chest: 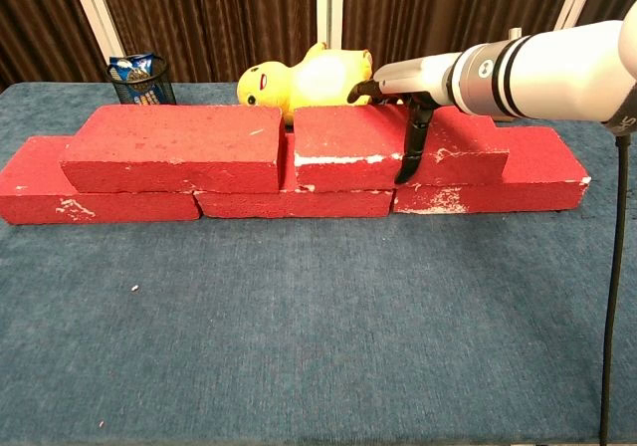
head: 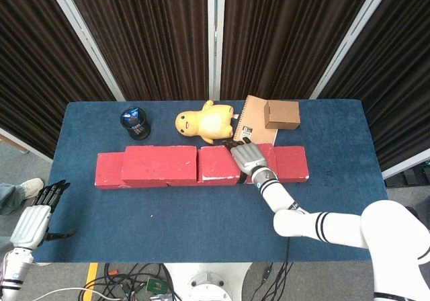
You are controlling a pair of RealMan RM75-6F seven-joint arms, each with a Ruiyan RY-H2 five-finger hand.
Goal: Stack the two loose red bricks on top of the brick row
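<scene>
Three red bricks lie end to end as the bottom row (chest: 299, 204). Two more red bricks sit on top: the left upper brick (chest: 174, 147) (head: 158, 165) and the right upper brick (chest: 348, 142) (head: 218, 163). My right hand (head: 250, 158) (chest: 408, 98) lies over the right end of the right upper brick. Its fingers reach across the top to the back edge, and its thumb (chest: 408, 152) presses the front face, so it grips that brick. My left hand (head: 37, 213) hangs off the table's left front corner, fingers spread and holding nothing.
Behind the bricks lie a yellow plush duck (head: 205, 123), a black mesh cup (head: 136, 123) and a spiral notebook (head: 252, 123) with a cardboard box (head: 281, 114) on it. Blue cloth (chest: 318, 327) covers the table in front of the row.
</scene>
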